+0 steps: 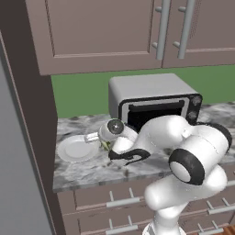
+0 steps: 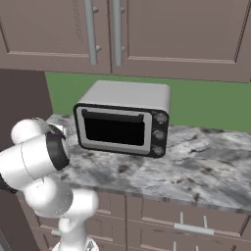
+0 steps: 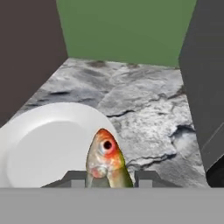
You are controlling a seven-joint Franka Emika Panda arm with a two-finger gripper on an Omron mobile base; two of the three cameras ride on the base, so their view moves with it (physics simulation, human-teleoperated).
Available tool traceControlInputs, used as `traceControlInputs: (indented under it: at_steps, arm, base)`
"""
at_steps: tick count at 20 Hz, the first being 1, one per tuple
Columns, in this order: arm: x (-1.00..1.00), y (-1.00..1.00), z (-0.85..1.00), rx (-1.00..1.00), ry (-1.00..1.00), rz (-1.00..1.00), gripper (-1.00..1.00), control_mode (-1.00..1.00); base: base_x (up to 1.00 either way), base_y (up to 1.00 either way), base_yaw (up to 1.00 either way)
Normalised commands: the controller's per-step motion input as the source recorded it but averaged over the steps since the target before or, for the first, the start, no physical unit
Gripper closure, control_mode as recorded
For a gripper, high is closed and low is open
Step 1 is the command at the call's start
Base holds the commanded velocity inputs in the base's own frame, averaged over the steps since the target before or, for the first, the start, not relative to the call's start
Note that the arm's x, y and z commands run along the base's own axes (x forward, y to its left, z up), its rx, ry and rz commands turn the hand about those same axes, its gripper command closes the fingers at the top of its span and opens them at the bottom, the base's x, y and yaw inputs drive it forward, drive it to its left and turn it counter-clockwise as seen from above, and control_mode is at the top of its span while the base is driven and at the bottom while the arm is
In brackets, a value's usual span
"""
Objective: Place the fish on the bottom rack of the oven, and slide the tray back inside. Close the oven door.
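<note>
My gripper (image 3: pixel 107 179) is shut on the fish (image 3: pixel 106 159), a small fish with an orange-red head and a greenish-yellow body that sticks out between the two dark fingertips. Its head points toward the right rim of a white plate (image 3: pixel 48 140). In the left base view the gripper (image 1: pixel 104 144) hangs low over the counter just right of the plate (image 1: pixel 77 149), and a bit of the greenish fish (image 1: pixel 107 147) shows under the hand. The oven's bottom rack is out of view.
A small grey toaster oven (image 1: pixel 153 103) (image 2: pixel 122 125) stands on the marble counter (image 2: pixel 206 162) right behind the arm; its side wall (image 3: pixel 205 87) is close on the hand's right. A dark tall panel (image 1: pixel 32 114) bounds the counter on the left. Drawers run below, cabinets above.
</note>
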Motion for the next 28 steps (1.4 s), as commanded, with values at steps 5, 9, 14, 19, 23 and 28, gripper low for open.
traceControlInputs:
  at_steps: [5, 9, 14, 19, 23, 28]
  arm:
    - [-0.32, -0.68, 1.0, 0.24, -0.01, 0.0, 1.0, -1.0]
    - [-0.02, -0.61, 1.0, 0.22, 0.0, 0.0, 1.0, -1.0]
    - [-0.07, -0.56, 1.0, 0.17, 0.01, 0.0, 1.0, -1.0]
    - [-0.45, -0.65, 0.88, 0.06, 0.13, 0.0, 1.0, -1.0]
    - [-0.45, -0.62, 0.53, 0.0, 0.17, 0.01, 1.0, -1.0]
    - [-0.55, -0.61, 0.55, -0.12, 0.02, 0.01, 1.0, -1.0]
  base:
    - [0.0, 0.0, 0.0]
    - [0.0, 0.0, 0.0]
    - [0.0, 0.0, 0.0]
    - [0.0, 0.0, 0.0]
    - [0.0, 0.0, 0.0]
    - [0.0, 0.0, 0.0]
